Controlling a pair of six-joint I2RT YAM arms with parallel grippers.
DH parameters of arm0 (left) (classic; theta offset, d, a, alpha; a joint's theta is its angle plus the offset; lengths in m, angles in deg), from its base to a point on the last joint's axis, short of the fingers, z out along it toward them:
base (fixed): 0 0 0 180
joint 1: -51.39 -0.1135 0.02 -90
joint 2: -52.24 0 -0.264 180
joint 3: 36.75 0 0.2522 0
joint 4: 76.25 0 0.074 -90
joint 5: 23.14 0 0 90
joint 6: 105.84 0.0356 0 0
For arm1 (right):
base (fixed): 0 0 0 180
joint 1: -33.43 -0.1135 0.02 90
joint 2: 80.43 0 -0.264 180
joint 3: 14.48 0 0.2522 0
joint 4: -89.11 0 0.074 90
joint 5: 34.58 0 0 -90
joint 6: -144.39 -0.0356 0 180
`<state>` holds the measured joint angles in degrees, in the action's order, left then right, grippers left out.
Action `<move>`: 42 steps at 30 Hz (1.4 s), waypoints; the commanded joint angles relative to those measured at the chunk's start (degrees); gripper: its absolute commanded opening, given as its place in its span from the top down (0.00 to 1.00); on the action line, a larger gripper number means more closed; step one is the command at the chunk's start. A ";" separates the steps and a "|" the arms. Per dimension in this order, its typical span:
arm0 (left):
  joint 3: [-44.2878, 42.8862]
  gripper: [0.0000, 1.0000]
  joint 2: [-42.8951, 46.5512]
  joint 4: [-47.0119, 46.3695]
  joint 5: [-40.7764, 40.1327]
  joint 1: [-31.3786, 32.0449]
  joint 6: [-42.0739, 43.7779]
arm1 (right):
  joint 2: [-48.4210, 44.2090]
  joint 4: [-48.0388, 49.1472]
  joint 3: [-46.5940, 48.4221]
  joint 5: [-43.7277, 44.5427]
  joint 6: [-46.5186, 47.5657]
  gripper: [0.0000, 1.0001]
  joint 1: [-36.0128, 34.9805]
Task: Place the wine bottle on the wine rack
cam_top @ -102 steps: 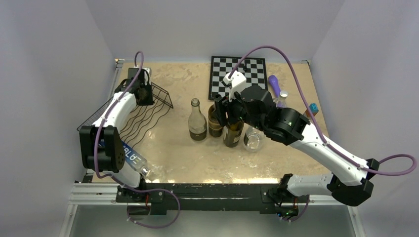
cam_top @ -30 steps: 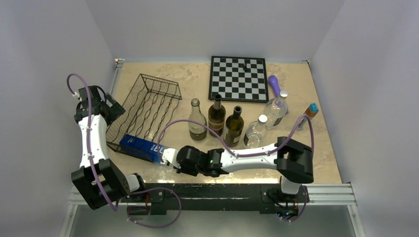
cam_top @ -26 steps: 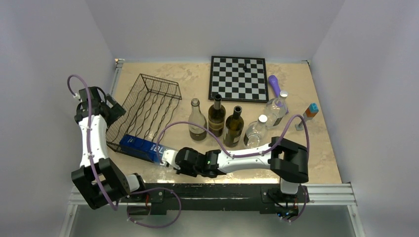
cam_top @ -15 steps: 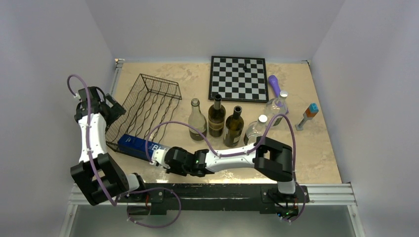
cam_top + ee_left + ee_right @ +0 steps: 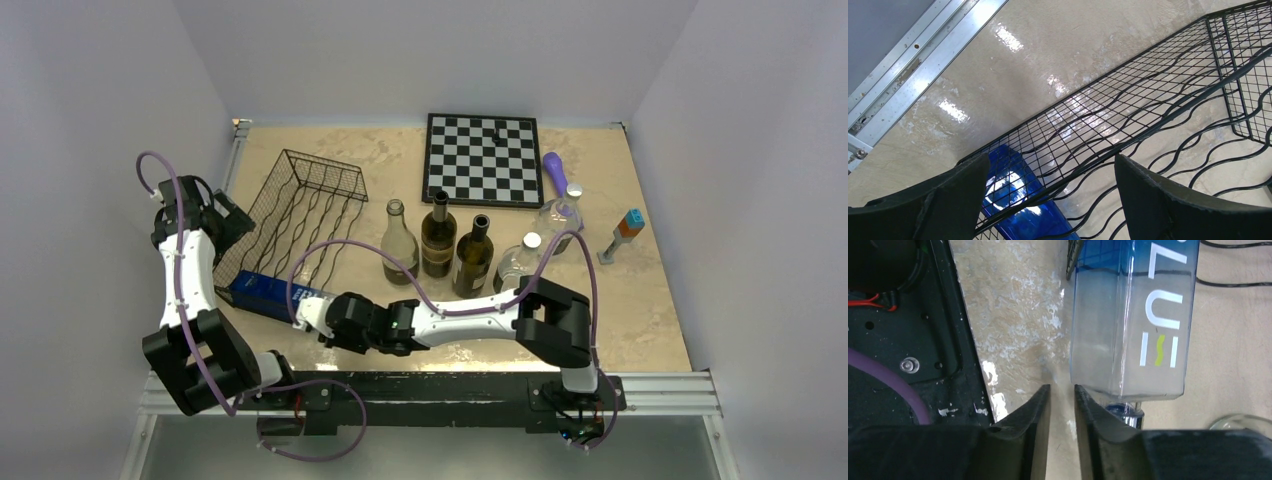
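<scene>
The black wire wine rack (image 5: 300,215) lies at the left of the table. A blue square bottle (image 5: 262,292) with white lettering lies flat, its base end at the rack's near end. My right gripper (image 5: 305,313) is low at its cap end. In the right wrist view the jaws (image 5: 1062,387) are all but shut with only bare table in the slit, just left of the bottle (image 5: 1133,325). Two dark wine bottles (image 5: 438,236) (image 5: 473,258) stand upright mid-table. My left gripper (image 5: 222,222) hangs open over the rack's left side (image 5: 1148,95), holding nothing, with the blue bottle (image 5: 1013,190) below it.
A clear glass bottle (image 5: 399,245) stands beside the dark ones. A chessboard (image 5: 483,158) lies at the back. Plastic bottles (image 5: 515,268) (image 5: 558,215), a purple object (image 5: 555,170) and a small blue-topped item (image 5: 625,228) are on the right. The black base rail (image 5: 898,315) runs close on the right gripper's left.
My right arm has slid left along the table's front and the blue bottle has moved left with it, toward the rack's near end. The left arm has moved left and opened its gripper.
</scene>
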<state>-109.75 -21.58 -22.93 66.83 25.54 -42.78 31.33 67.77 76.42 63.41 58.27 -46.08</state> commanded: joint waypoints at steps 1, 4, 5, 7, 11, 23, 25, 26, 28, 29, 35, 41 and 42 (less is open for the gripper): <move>-1.16 0.02 0.16 0.45 1.97 0.13 -1.65 | -6.71 0.93 -1.04 1.50 -0.27 0.65 -0.03; -2.87 0.01 1.30 1.37 0.39 0.15 -1.18 | -10.23 0.50 -1.02 2.97 -0.32 0.51 0.05; -3.54 0.01 1.64 1.77 0.31 0.12 -0.97 | -11.46 0.02 -0.47 3.32 -0.28 0.47 -0.01; -5.09 0.01 2.61 2.57 -1.30 0.17 -0.54 | -13.52 -1.74 1.63 4.09 0.12 0.43 0.04; -8.95 0.01 4.51 4.00 -0.70 0.18 1.40 | -17.19 -6.17 6.79 4.82 1.22 0.38 -0.01; -15.16 0.01 7.94 3.54 22.75 1.64 4.95 | -21.93 -34.08 28.52 15.90 -2.62 0.26 2.75; -15.27 0.01 9.10 2.00 27.75 3.73 6.14 | -22.32 -39.03 32.37 16.33 -5.32 0.19 4.88; -15.43 0.01 9.64 1.47 29.83 5.22 6.86 | -22.42 -41.23 33.76 16.73 -6.78 0.16 6.35; -15.23 0.01 10.65 0.52 33.30 8.44 7.60 | -23.00 -44.21 35.27 16.75 -9.53 0.09 8.58; -14.71 0.01 11.32 -0.48 35.30 10.05 7.83 | -23.36 -45.15 35.38 16.11 -10.40 0.07 9.79; -4.87 0.01 16.69 -11.41 46.60 12.68 1.31 | -24.26 -41.97 30.44 11.70 -10.62 0.08 15.47; -0.50 0.01 18.52 -10.28 46.64 12.74 2.07 | -19.53 -40.30 31.12 5.49 -13.24 0.16 20.24; -0.52 0.01 18.80 -9.55 46.45 12.74 2.54 | -19.11 -39.18 30.67 4.40 -12.66 0.17 20.42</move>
<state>-111.00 -3.79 -30.67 110.58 38.31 -40.29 10.13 25.96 107.48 73.20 47.36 -27.39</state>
